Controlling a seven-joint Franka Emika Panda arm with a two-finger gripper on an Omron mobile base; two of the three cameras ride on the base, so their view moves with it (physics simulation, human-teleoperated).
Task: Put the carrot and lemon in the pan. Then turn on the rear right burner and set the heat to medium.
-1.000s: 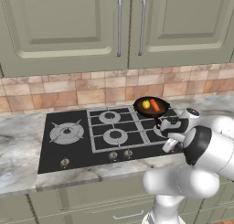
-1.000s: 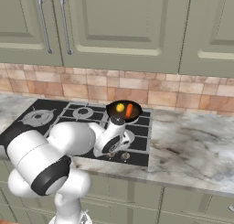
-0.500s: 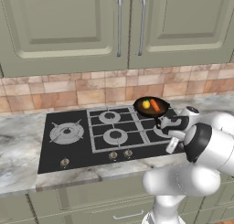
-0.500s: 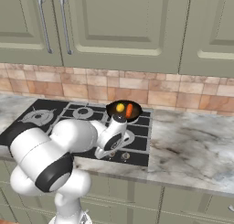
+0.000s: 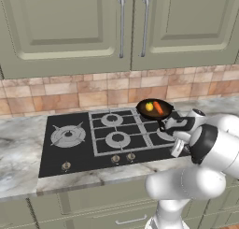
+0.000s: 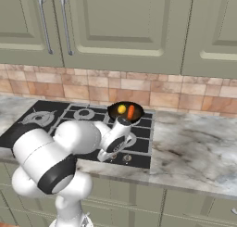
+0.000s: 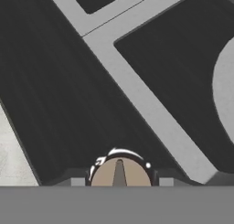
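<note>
From the left base cam: pan sits on the rear right burner, lemon and carrot both in it, side by side. Arm folded low at the hob's front right, hand down near the knob row; fingers hidden behind the wrist. From the right base cam: same pan, lemon left of carrot, so food part looks done. Hand hangs over the hob's front edge, close by a knob; jaws blocked from here too. Hand cam: a tan knob w/ a dark pointer line and white tick ring sits right btwn the two dark fingertips at frame bottom, grate bars beyond. Jaws look narrowed round it, prob pinching the knob, tho actual contact is hard to confirm. Knob's a small, rigid, smooth cap, likely slippery — take it square across its sides, squeeze firm, turn slow; easy to overshoot medium.
</note>
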